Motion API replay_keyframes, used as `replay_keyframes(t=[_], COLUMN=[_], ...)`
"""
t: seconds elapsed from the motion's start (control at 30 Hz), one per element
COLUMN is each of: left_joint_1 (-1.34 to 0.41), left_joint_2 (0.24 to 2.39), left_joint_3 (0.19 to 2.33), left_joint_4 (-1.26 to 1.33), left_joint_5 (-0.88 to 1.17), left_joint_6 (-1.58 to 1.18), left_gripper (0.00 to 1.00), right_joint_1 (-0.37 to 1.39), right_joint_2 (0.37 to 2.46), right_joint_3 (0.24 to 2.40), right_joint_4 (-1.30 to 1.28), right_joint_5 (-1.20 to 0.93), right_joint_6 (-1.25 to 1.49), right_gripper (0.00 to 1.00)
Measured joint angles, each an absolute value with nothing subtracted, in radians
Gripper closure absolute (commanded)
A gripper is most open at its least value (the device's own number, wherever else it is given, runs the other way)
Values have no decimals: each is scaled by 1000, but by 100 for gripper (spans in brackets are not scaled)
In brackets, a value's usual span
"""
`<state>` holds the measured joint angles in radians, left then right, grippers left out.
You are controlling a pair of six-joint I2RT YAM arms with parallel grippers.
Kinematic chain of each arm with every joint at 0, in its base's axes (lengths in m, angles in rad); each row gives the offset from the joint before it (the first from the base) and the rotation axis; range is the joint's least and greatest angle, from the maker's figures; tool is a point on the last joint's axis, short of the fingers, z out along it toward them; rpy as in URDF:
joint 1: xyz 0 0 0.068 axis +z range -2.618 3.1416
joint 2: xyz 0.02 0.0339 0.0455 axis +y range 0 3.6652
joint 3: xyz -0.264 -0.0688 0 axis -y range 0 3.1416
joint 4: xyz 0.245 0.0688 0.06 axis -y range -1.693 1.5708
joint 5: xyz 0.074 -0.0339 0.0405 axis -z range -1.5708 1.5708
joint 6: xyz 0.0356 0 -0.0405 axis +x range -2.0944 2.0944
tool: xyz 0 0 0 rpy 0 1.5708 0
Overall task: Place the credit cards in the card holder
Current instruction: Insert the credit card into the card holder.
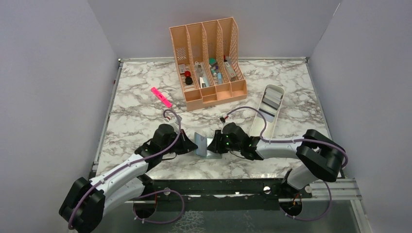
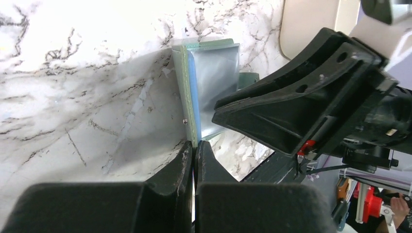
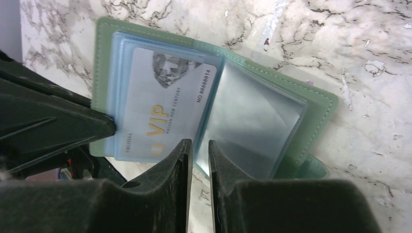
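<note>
left gripper (image 2: 194, 146) pinches the card holder (image 3: 265, 114); right gripper (image 3: 198, 145): can't tell. 1 slip and the VIP card (image 3: 163, 114) probably pops out.

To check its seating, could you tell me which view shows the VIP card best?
The right wrist view: the VIP card faces the camera, print readable, inside the wallet. The left wrist view shows the wallet edge-on, card indistinct; the top view shows only a tiny wallet.
</note>
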<state>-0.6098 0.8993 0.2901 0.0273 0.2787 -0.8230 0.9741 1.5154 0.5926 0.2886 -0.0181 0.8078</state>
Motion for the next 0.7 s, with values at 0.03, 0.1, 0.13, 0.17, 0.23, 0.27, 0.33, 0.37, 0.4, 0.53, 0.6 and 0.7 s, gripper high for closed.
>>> replay_keyframes(t=[0.03, 0.1, 0.13, 0.17, 0.23, 0.27, 0.33, 0.37, 0.4, 0.53, 0.6, 0.7], left_joint_1=[-610, -610, -610, -610, -610, -610, -610, -610, -610, -610, -610, -610], left_joint_2=[899, 899, 899, 898, 894, 892, 892, 892, 892, 904, 915, 942], left_joint_3=[300, 313, 318, 321, 321, 321, 321, 320, 319, 312, 311, 312], left_joint_4=[18, 8, 6, 6, 6, 6, 11, 17, 22, 54, 60, 67], left_joint_5=[279, 279, 280, 281, 286, 291, 305, 310, 316, 331, 332, 332], left_joint_6=[-816, -803, -799, -794, -788, -787, -788, -788, -788, -788, -788, -785], left_gripper=[100, 100, 100, 100, 100, 100, 100, 100, 100, 100, 97, 84], right_joint_1=[974, 974, 974, 974, 974, 974, 974, 974, 974, 975, 975, 975], right_joint_2=[1519, 1536, 1548, 1560, 1581, 1592, 1611, 1618, 1623, 1634, 1637, 1638], right_joint_3=[593, 601, 605, 609, 614, 617, 624, 626, 628, 630, 630, 630], right_joint_4=[287, 286, 286, 287, 291, 295, 308, 315, 322, 342, 347, 350], right_joint_5=[-15, -12, -12, -12, -13, -13, -17, -19, -21, -26, -28, -28], right_joint_6=[805, 799, 795, 792, 791, 791, 792, 792, 792, 792, 792, 792], right_gripper=[78, 79, 79, 79, 80, 79, 80, 80, 80, 80, 80, 80])
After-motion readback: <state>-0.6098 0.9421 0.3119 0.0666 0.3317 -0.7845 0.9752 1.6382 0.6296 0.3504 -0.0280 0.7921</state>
